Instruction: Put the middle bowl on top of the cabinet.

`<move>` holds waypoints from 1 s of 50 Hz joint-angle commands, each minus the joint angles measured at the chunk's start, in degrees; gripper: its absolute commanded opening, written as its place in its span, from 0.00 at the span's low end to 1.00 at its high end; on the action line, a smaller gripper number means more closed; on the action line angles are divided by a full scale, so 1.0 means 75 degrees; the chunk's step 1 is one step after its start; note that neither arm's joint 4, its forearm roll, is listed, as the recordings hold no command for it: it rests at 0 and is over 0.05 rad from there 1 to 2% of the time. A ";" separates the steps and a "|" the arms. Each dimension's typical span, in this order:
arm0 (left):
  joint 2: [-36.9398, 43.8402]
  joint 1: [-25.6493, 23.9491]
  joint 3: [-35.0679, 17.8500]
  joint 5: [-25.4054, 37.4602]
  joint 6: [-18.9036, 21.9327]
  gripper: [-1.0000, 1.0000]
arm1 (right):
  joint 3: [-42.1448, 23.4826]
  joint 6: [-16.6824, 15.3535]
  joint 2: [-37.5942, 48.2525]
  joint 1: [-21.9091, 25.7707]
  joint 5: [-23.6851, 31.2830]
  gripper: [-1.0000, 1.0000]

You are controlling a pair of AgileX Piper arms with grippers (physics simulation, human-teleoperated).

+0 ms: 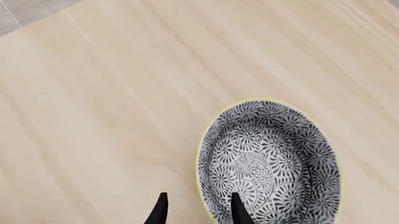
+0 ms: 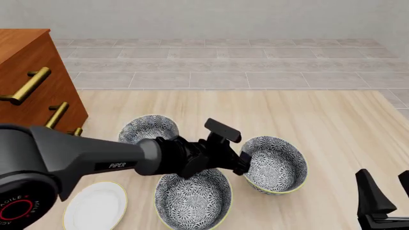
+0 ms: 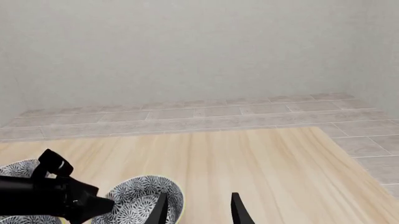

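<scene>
The middle bowl [image 2: 275, 164], blue-and-white floral with a pale-yellow rim, stands right of centre, midway in depth between the two other bowls. In the left wrist view this bowl [image 1: 268, 163] fills the lower right of the picture. My left gripper [image 2: 244, 162] is open at its near-left rim. One finger [image 1: 240, 211] shows over the bowl's inside and the other outside it, with nothing clamped. The cabinet [image 2: 28, 79], reddish-brown with brass handles, stands at the far left. My right gripper [image 2: 386, 189] is open and empty at the front right.
A second floral bowl [image 2: 148, 128] sits behind the left arm. A third floral bowl [image 2: 191, 195] sits under the arm near the front. A flat white plate [image 2: 96, 207] lies at the front left. Tiled floor lies beyond the table's far edge.
</scene>
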 commanded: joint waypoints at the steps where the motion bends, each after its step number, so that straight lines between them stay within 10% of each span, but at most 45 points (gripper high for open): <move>1: 0.0098 -0.0032 0.0043 -0.0102 -0.0073 1.00 | -0.0013 -0.0002 0.0001 -0.0005 0.0007 1.00; 30: 0.0196 -0.0081 0.0175 -0.0259 -0.0210 1.00 | -0.0005 -0.0009 0.0000 -0.0005 0.0003 1.00; 31: 0.0110 -0.0078 0.0229 -0.0281 -0.0165 0.00 | -0.0002 -0.0009 0.0000 -0.0006 0.0001 1.00; 50: -0.0486 -0.0121 0.0460 -0.0332 -0.0574 0.00 | -0.0003 -0.0021 0.0003 0.0007 0.0007 1.00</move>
